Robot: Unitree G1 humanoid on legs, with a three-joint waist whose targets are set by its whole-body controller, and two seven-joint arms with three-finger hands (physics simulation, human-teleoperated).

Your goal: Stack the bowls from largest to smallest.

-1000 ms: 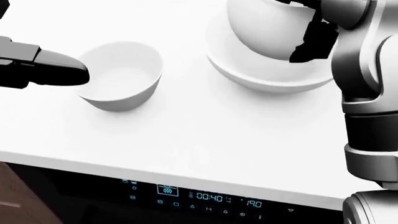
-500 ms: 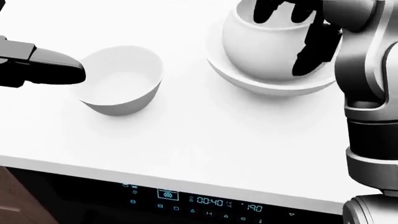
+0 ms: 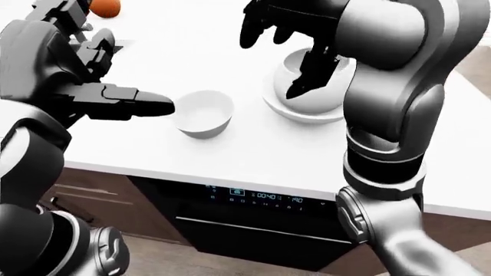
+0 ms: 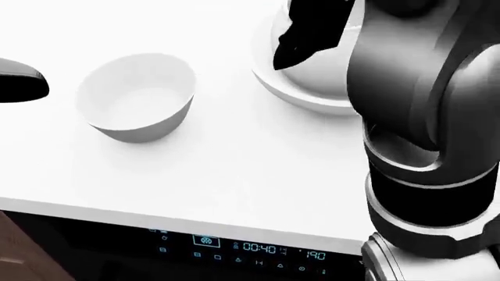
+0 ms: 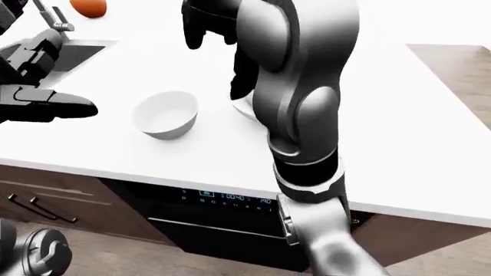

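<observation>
The right hand (image 3: 288, 34) has lifted off the medium bowl (image 3: 318, 80), fingers spread, leaving it nested in the large bowl (image 3: 295, 112). The small bowl (image 3: 203, 112) stands alone on the counter (image 3: 253, 155), just beside the open left hand (image 3: 126, 103). I judge that the next move is to grasp this bowl and set it inside the medium one.

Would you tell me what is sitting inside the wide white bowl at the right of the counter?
A rounder, medium white bowl sits nested in the wide white bowl. The right hand hangs open above it, one black finger covering part of its wall. Its interior is mostly hidden.
</observation>
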